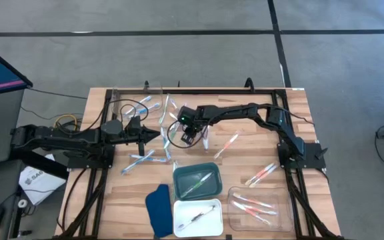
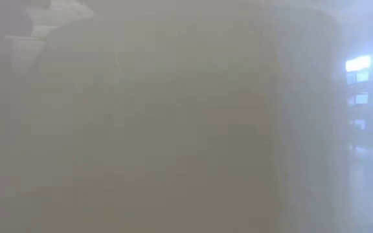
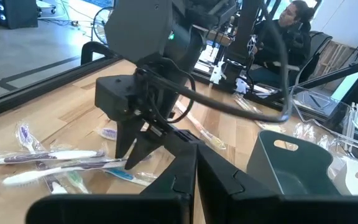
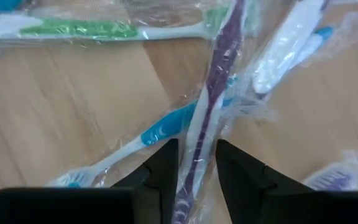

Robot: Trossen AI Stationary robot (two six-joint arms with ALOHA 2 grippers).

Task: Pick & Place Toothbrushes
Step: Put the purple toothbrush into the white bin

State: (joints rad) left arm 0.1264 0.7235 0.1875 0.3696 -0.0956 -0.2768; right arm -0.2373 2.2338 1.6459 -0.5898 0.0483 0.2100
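My right hand [image 4: 196,163] is down at the table [image 1: 245,163] center, fingers [image 4: 164,163] a little apart w/ a purple toothbrush [image 4: 210,81] running between them, still in its clear wrapper. Can't tell if it's truly gripped or just straddled. It crosses over a blue toothbrush [image 4: 160,132]; a green one [image 4: 86,28] lies beyond, all wrapped.

My left hand [image 1: 159,137] sits on the left side of the table, fingers pressed together, nothing in them, tip pointed toward the right hand & close to it.

Rest of the toothbrushes [image 1: 145,159]: loose scatter around both hands mid-table, some pink-orange ones [image 1: 262,175] toward the right edge. Near edge: green tray [image 1: 182,175] w/ one brush in it, white tray [image 1: 213,225] w/ one, clear tray [image 1: 235,195] w/ a few pink ones. Dark blue cloth [image 1: 157,210] beside the white tray.

Low view is fogged out, shows nothing useful. A person [image 3: 291,31] sits beyond the table in the left wrist view.
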